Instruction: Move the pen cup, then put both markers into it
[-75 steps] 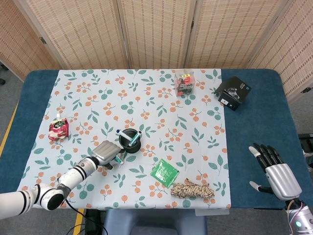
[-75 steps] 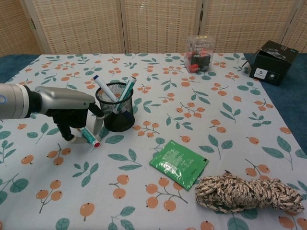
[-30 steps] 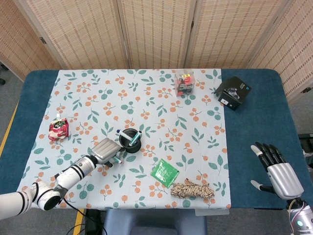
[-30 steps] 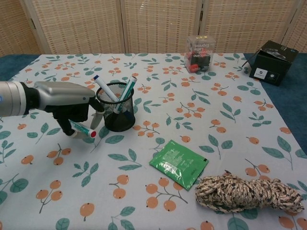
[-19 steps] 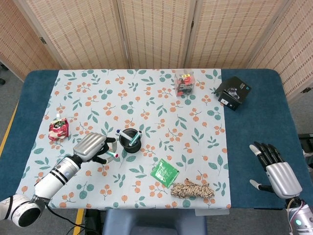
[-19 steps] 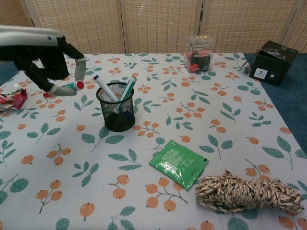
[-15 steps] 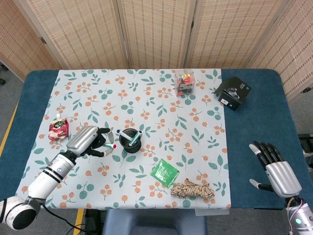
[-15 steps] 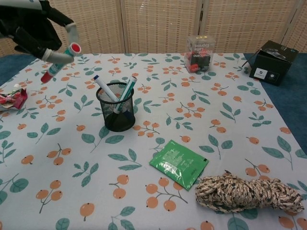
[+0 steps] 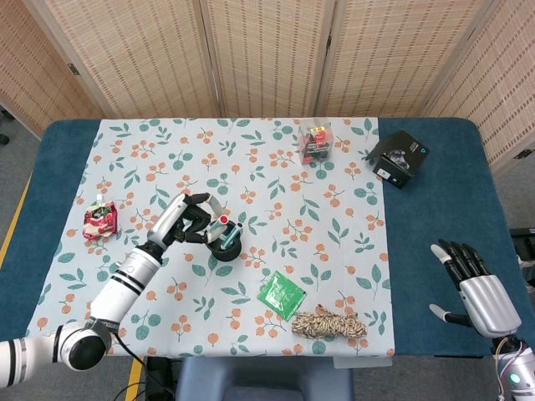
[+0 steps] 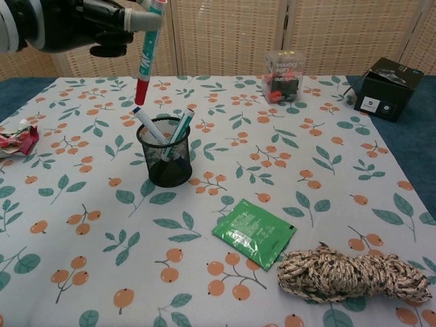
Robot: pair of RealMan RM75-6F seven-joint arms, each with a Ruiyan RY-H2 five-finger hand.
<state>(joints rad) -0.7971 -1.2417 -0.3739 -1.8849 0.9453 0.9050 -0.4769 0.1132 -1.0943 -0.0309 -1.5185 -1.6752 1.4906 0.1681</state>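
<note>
A black mesh pen cup (image 10: 164,158) stands on the flowered cloth with two markers leaning inside it; in the head view the cup (image 9: 226,246) sits left of centre. My left hand (image 10: 102,20) grips a red-capped marker (image 10: 146,54) nearly upright, cap down, above and slightly left of the cup. In the head view the left hand (image 9: 191,224) sits just left of the cup with the marker's red cap (image 9: 224,220) over the rim. My right hand (image 9: 481,301) hovers open over the blue table at the right edge, holding nothing.
A green packet (image 10: 254,232) and a coil of rope (image 10: 351,273) lie right of the cup toward the front. A clear box of red items (image 10: 283,70) and a black box (image 10: 388,90) stand at the back right. A red snack pouch (image 9: 99,220) lies at the left.
My left hand lifted the red-capped marker off the cloth, rose and swung right, and turned it cap down above the cup. The right hand barely moved.
</note>
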